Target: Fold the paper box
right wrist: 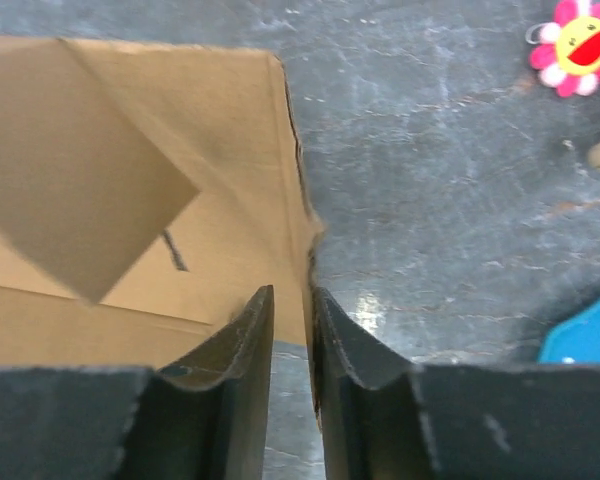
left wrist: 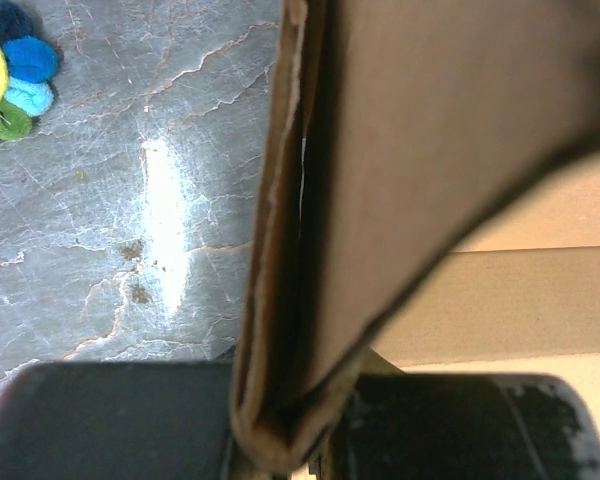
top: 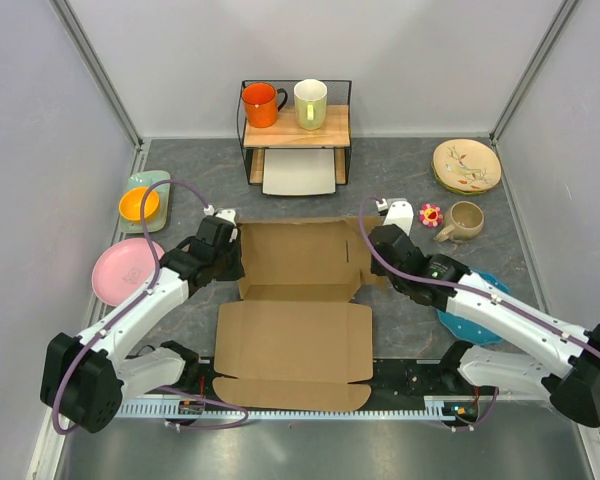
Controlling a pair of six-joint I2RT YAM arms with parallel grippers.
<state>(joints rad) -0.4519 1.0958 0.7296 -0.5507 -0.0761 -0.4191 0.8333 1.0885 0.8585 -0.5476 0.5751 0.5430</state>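
The paper box (top: 295, 290) is a brown die-cut cardboard sheet in the middle of the table. Its far half has walls raised and its near half lies flat. My left gripper (top: 223, 243) is at the box's left wall. In the left wrist view it (left wrist: 280, 440) is shut on a doubled-over fold of that wall (left wrist: 310, 200), which stands upright between the jaws. My right gripper (top: 377, 243) is at the right wall. In the right wrist view it (right wrist: 292, 310) straddles the wall's edge (right wrist: 302, 200) with a narrow gap. The cardboard lies against the right finger (right wrist: 355, 350).
A wire and wood shelf (top: 295, 128) at the back holds an orange mug (top: 260, 104) and a pale mug (top: 310, 103), with a white tray (top: 300, 172) beneath. A pink plate (top: 120, 272) and orange bowl (top: 139, 205) lie left. A beige plate (top: 466, 164), cup (top: 464, 221), flower toy (top: 430, 214) and blue plate (top: 480, 320) lie right.
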